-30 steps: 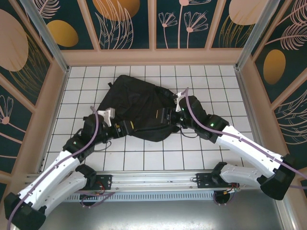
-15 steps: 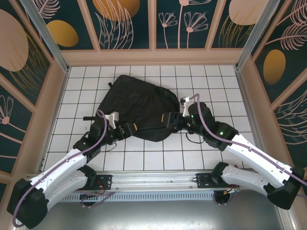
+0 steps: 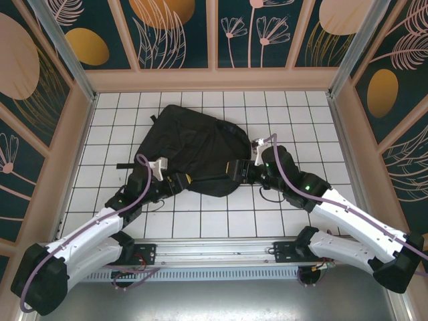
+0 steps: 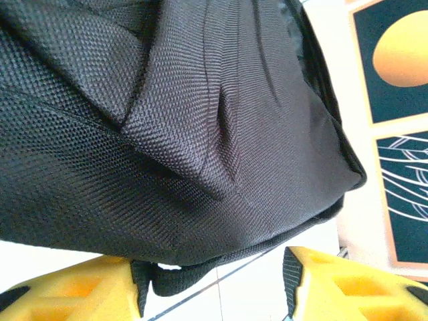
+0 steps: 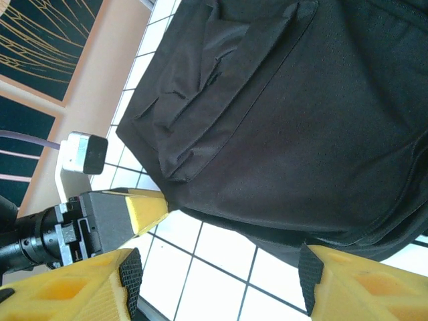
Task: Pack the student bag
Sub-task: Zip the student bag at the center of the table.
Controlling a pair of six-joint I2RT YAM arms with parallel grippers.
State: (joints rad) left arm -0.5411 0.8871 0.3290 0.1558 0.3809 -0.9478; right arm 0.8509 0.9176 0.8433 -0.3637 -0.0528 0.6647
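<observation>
Overhead view bright and even, lit from above. White tiled table [image 3: 200, 221] reads clean, just soft short shadows under the arms [image 3: 87, 234] and along the near edge of the bag [image 3: 194, 150]. Black fabric swallows detail, folds barely readable. Mild wide-angle stretch at the corners. Left wrist view: weave sharp, yellow fingers [image 4: 73, 291] soft. Right wrist view sharp, tiles near blown out.

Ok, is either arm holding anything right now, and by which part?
Nothing looks gripped: left gripper and right gripper both sit at the student bag's near edge, jaws apart, fabric not pinched.
</observation>
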